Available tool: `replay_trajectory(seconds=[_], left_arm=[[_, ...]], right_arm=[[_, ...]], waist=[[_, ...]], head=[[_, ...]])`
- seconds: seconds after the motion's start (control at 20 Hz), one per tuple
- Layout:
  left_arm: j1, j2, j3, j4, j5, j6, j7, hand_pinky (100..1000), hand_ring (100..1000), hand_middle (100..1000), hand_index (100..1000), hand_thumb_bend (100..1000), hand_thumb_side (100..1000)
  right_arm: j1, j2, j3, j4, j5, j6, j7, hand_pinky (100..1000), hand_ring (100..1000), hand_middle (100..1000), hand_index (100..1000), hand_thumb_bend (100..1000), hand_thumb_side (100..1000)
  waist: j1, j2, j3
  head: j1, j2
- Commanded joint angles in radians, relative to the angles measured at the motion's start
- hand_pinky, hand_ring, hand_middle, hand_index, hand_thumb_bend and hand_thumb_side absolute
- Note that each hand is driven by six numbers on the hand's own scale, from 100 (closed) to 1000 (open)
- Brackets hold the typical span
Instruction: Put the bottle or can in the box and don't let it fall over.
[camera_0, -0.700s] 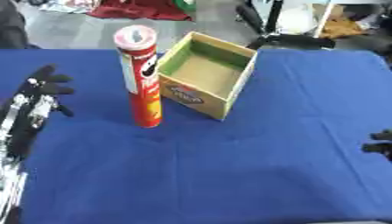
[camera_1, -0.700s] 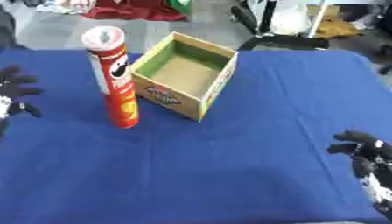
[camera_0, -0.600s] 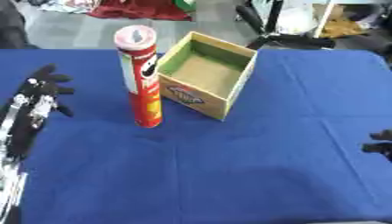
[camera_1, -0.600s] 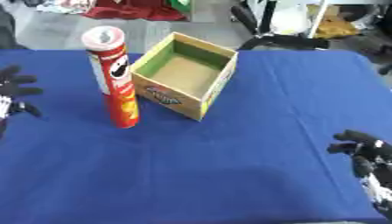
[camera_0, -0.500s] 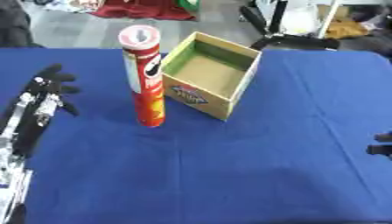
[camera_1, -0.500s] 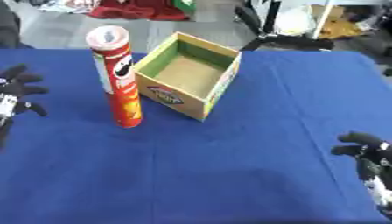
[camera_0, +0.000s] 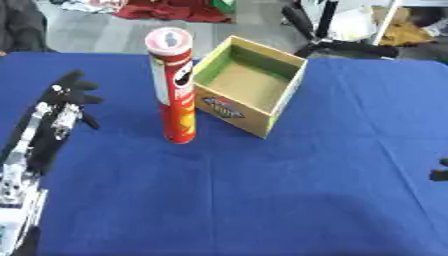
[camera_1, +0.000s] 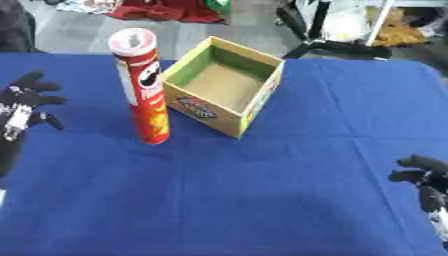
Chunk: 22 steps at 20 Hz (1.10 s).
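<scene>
On the blue bench (camera_0: 262, 200), a tall red can (camera_0: 175, 90) with a pale lid is seen standing upright, just beside the near-left wall of an open cardboard box (camera_0: 248, 90). Whether the 2 are touching cannot be told, though a thin gap seems to be shown at the base of the can. The box is set at an angle to the bench edge, its mouth facing up, with nothing seen inside.

The left robot hand (camera_0: 68, 95) is held low at the left side of the bench, with its fingers relaxed and spread and nothing held. It is placed near the can, on the side away from the box. The right robot hand (camera_1: 424, 175) is shown only at the lower right edge, well apart from both can and box; its fingers appear loosely bent and nothing is gripped by them.

The long axis of the can is vertical, and the can is much taller than the box is deep, so it may be judged top-heavy once lifted. The can lies to the right of the left robot hand and a little farther from the robot, with an unobstructed path between them. The left robot hand is judged clearly the nearer of the 2, so a sideways grasp around the body of the can would probably be made from that side. The can has not yet been grasped.
</scene>
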Motion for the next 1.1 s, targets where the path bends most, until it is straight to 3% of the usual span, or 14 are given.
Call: replay_trajectory(seconds=[0.05, 0.25, 0.3, 0.45, 0.65, 1.1], left_arm=[[-0.008, 0.012, -0.003, -0.021, -0.003, -0.001, -0.005, 467, 741, 762, 951, 100, 716], [-0.008, 0.012, -0.003, -0.02, -0.002, -0.002, -0.006, 467, 741, 762, 951, 100, 716], [-0.012, 0.016, -0.007, -0.024, -0.005, -0.004, -0.008, 509, 768, 785, 963, 100, 550], [-0.074, 0.078, -0.053, -0.086, -0.042, -0.042, -0.03, 550, 790, 804, 974, 100, 501], [-0.174, 0.178, -0.105, -0.138, -0.104, -0.087, -0.036, 637, 836, 850, 1000, 100, 475], [-0.409, 0.413, -0.188, 0.048, -0.238, -0.052, -0.087, 762, 877, 880, 1000, 100, 410]], right_arm=[[-0.009, -0.011, -0.004, -0.013, -0.003, -0.001, 0.003, 828, 697, 758, 848, 100, 482], [-0.009, -0.011, -0.005, -0.013, -0.003, -0.001, 0.003, 828, 697, 758, 848, 100, 482], [-0.008, -0.014, -0.003, -0.012, -0.003, 0.0, 0.004, 828, 697, 758, 849, 100, 482], [-0.003, -0.029, 0.0, -0.008, 0.001, 0.003, 0.007, 828, 697, 758, 849, 100, 482], [-0.002, -0.037, 0.0, -0.007, 0.003, 0.003, 0.007, 828, 697, 758, 849, 100, 482], [0.002, -0.036, 0.021, 0.0, -0.007, 0.004, 0.026, 828, 696, 758, 849, 100, 481]], waist=[[0.002, -0.008, -0.001], [0.002, -0.008, -0.001], [0.006, -0.012, -0.005], [0.025, -0.024, -0.011], [0.033, -0.031, -0.019], [0.025, -0.045, -0.058]], head=[[-0.002, 0.007], [-0.003, 0.008], [-0.002, 0.011], [-0.008, 0.015], [-0.017, 0.013], [0.003, 0.01]])
